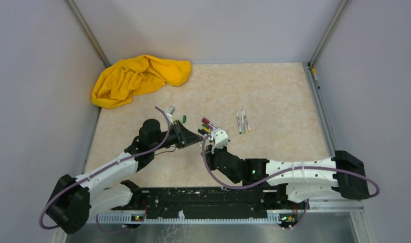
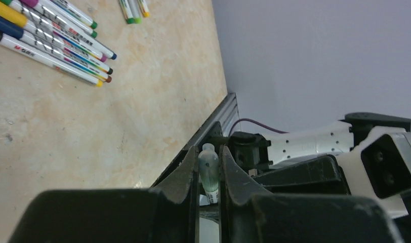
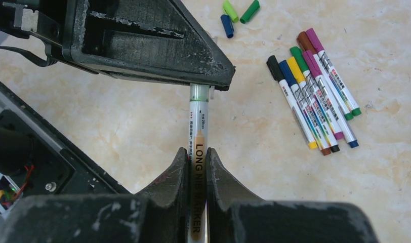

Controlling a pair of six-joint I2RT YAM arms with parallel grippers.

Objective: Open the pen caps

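The left end effector (image 2: 208, 149) is clamped tight on the green cap (image 2: 208, 169) of a pen (image 3: 199, 126). The right end effector (image 3: 196, 153) pinches the barrel just as narrowly. The pen is held above the middle of the surface (image 1: 274, 91), toward its near edge. A row of capped pens (image 3: 315, 101) and loose caps (image 3: 239, 12) lie alongside.

The cloth (image 1: 137, 78) is yellow, the table (image 1: 274, 91) mottled beige, the pens (image 3: 317, 109) white with multicoloured caps (image 3: 293, 65).
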